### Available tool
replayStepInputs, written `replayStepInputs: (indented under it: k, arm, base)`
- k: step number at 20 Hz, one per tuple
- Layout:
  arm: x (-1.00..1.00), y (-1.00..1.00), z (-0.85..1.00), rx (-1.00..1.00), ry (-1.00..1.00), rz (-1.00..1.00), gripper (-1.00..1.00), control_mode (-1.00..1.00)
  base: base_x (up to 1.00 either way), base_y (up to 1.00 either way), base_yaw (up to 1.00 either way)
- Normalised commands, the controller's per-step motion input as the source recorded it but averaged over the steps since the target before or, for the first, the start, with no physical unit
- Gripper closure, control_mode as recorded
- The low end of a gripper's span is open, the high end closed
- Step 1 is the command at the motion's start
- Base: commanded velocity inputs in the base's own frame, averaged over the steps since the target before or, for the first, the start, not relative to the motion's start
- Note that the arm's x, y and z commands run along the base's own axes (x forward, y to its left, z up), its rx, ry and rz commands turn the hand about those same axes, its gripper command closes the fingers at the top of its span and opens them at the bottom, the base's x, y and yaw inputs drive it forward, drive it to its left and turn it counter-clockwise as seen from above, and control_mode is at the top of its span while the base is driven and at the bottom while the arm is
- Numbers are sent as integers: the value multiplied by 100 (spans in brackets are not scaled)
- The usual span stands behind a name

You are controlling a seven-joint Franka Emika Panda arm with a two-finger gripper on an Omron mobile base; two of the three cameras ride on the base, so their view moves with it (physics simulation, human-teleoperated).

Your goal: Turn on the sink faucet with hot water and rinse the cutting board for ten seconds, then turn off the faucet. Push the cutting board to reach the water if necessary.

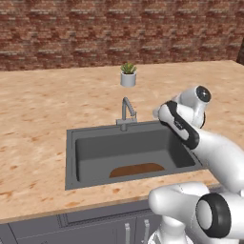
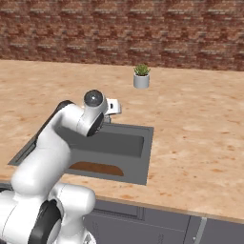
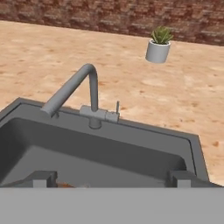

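Countertop (image 1: 38, 124) scene: bent arm holds pincer (image 3: 111, 179) spread above sink (image 3: 192, 148).

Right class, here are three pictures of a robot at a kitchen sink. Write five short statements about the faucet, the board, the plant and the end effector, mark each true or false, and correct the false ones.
1. Water is running from the sink faucet. False: no stream shows at the spout.
2. The cutting board lies in the sink by its near wall. True.
3. A potted plant stands on the counter behind the faucet. True.
4. The end effector is clamped on the faucet's lever. False: its fingertips stand wide apart, short of the faucet, above the basin.
5. The board sits directly under the spout. False: it lies toward the near side, away from the spout.
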Motion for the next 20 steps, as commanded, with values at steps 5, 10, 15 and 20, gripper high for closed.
replayStepInputs:
  k: [5, 10, 15, 20]
  arm:
    - [51, -15, -4, 1, -5, 0, -100, -100]
    - [39, -2, -5, 0, -2, 0, -100, -100]
    - [38, 0, -6, 0, -2, 0, -100, -100]
    - [27, 0, -27, 0, -2, 0, -100, -100]
  base:
    - [0, 0, 0]
    - [0, 0, 0]
    - [0, 0, 0]
    - [0, 0, 0]
